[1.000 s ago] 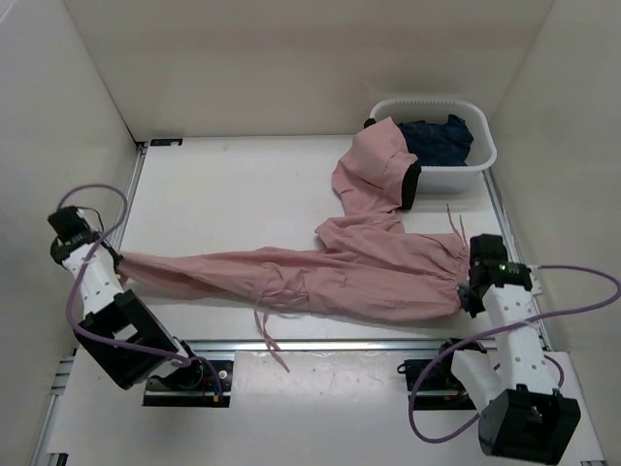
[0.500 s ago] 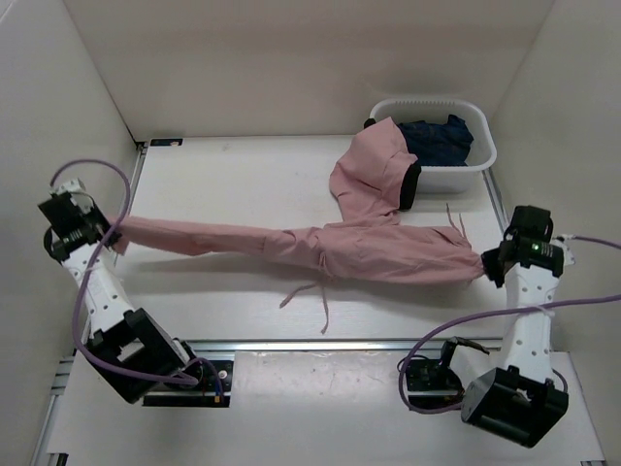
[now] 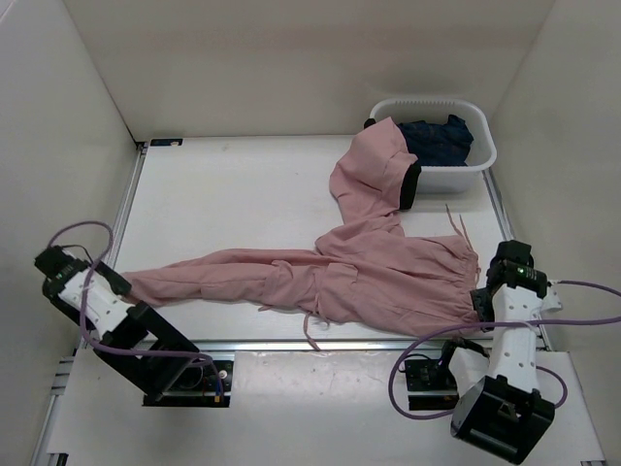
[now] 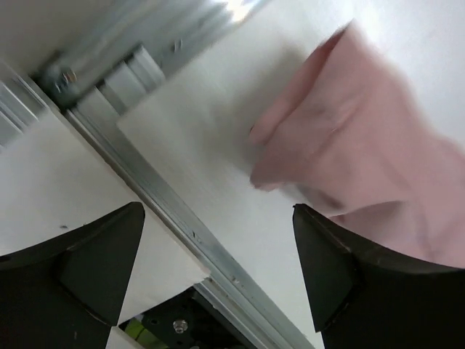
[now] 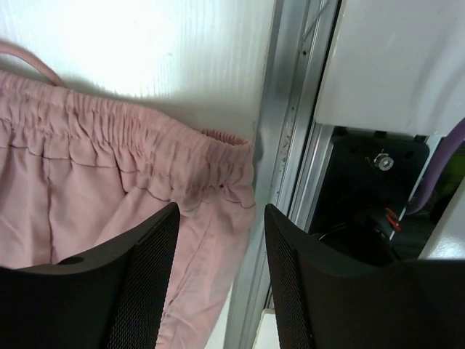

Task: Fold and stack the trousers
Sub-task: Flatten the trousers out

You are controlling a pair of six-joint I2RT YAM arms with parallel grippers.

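The dusty-pink trousers [image 3: 378, 282] lie slack across the near half of the table. One leg reaches left to its cuff [image 3: 141, 283]; the other runs back and drapes over the basket rim [image 3: 374, 160]. My left gripper [image 3: 109, 282] stands open just left of that cuff, which the left wrist view shows beyond the fingers [image 4: 94, 254], apart from them, as pink cloth [image 4: 356, 145]. My right gripper [image 3: 482, 296] is open over the gathered waistband corner [image 5: 218, 156]. The cloth lies loose beneath its fingers [image 5: 138, 283], not pinched.
A white basket [image 3: 480, 160] at the back right holds a dark navy garment [image 3: 439, 136]. A black garment [image 3: 412, 184] hangs at its front under the pink leg. Metal rails [image 3: 291, 345] edge the table near both grippers. White walls enclose three sides.
Both grippers opened and let go of the trousers, which had been stretched taut between them. The cloth dropped slack onto the table, and both arms drew back toward the near edge.
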